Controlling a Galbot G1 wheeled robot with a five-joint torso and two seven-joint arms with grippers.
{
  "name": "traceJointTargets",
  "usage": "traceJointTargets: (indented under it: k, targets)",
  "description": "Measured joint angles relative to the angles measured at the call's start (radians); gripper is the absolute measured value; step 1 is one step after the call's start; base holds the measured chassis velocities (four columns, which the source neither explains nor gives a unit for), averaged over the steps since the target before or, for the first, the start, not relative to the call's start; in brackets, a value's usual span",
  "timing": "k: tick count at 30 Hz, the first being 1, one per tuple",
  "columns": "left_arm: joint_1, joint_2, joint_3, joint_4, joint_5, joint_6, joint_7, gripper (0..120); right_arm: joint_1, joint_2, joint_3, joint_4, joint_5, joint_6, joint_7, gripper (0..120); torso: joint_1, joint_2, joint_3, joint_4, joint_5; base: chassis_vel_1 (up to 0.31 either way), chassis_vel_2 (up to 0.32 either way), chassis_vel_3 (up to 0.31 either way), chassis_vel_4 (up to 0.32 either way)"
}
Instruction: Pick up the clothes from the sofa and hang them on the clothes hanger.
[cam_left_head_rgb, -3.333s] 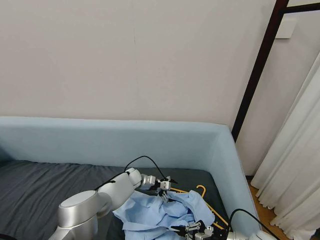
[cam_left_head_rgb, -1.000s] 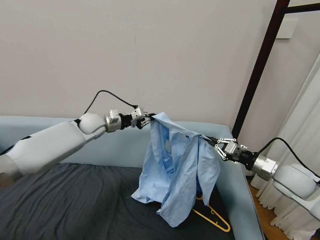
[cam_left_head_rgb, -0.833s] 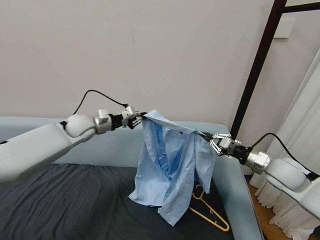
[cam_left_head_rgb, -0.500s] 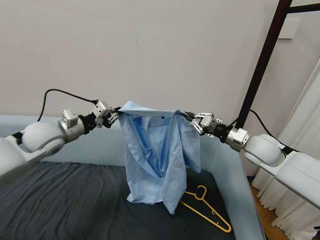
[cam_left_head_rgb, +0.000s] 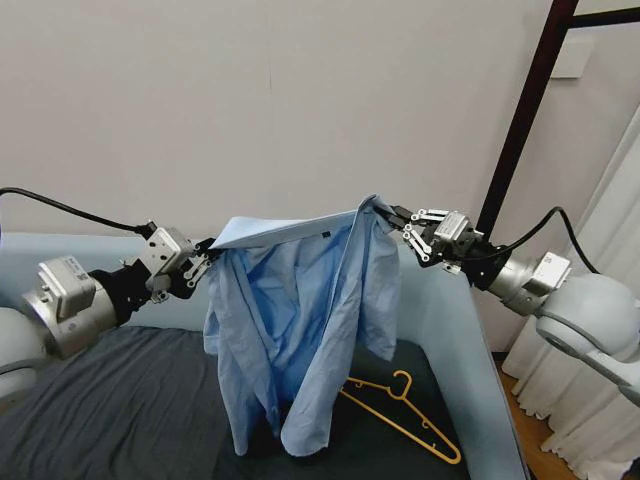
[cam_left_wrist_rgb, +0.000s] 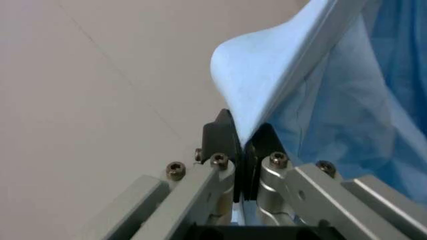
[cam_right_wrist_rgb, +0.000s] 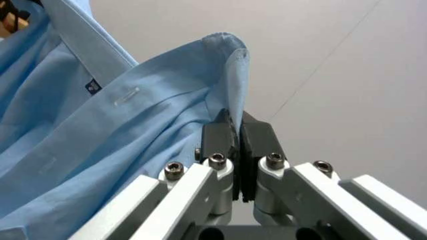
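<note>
While the light-blue button-up cotton shirt (cam_left_head_rgb: 300, 320) hangs over the dark grey seat of the pale blue sofa (cam_left_head_rgb: 90, 400), its collar edge runs as a taut line from left to right, rising a little toward the right. The left hand (cam_left_head_rgb: 208, 256) has its fingers pressed together on the left end of that edge, and the right hand (cam_left_head_rgb: 398, 222) pinches the right end by the collar in the same way. The shirt's body droops between them, its lowest folds close to the seat. The yellow clothes hanger (cam_left_head_rgb: 405, 412) lies flat on the seat below and right of the shirt, so the right arm looks nearer to it. A dark upright post (cam_left_head_rgb: 515, 130) stands far right behind that hand.
</note>
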Motion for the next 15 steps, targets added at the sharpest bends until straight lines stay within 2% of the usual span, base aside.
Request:
traceJointTargets:
  k: [3, 6, 7, 8, 9, 13, 15]
  targets:
    - [-0.002, 0.006, 0.010, -0.018, -0.008, 0.043, -0.032, 0, -0.109, -0.019, 0.060, 0.017, 0.014, -0.001, -0.006, 0, 0.000, 0.000, 0.000, 0.0000, 0.0003, 0.000, 0.000, 0.000, 0.000]
    - [0.045, 0.001, 0.032, -0.018, 0.007, 0.060, -0.059, 0, -0.201, 0.012, 0.071, 0.013, -0.026, 0.005, -0.003, 0, 0.000, 0.000, 0.000, 0.0000, 0.0008, 0.000, 0.000, 0.000, 0.000]
    - [0.068, -0.005, 0.034, -0.013, 0.008, 0.063, -0.070, 0, -0.210, 0.030, 0.054, 0.007, -0.038, 0.005, 0.003, 0, 0.000, 0.000, 0.000, -0.0001, -0.0001, 0.000, 0.000, 0.000, 0.000]
    - [0.108, -0.017, 0.033, 0.002, 0.010, 0.066, -0.084, 0, -0.209, 0.064, 0.010, -0.010, -0.053, 0.003, 0.012, 0, 0.000, 0.000, 0.000, 0.0001, 0.0006, 0.000, 0.000, 0.000, 0.000]
    - [0.108, -0.017, 0.033, 0.002, 0.010, 0.066, -0.084, 0, -0.209, 0.064, 0.010, -0.010, -0.053, 0.003, 0.012, 0, 0.000, 0.000, 0.000, 0.0001, 0.0006, 0.000, 0.000, 0.000, 0.000]
    - [0.282, -0.099, 0.002, 0.094, 0.027, 0.070, -0.129, 0, -0.113, 0.184, -0.174, -0.099, -0.087, 0.003, 0.031, 0, 0.000, 0.000, 0.000, 0.0005, -0.0003, 0.000, 0.000, 0.000, 0.000]
    - [0.321, -0.122, -0.002, 0.120, 0.037, 0.068, -0.134, 0, -0.090, 0.210, -0.212, -0.128, -0.096, 0.011, 0.034, 0, 0.000, 0.000, 0.000, 0.0006, -0.0001, 0.000, 0.000, 0.000, 0.000]
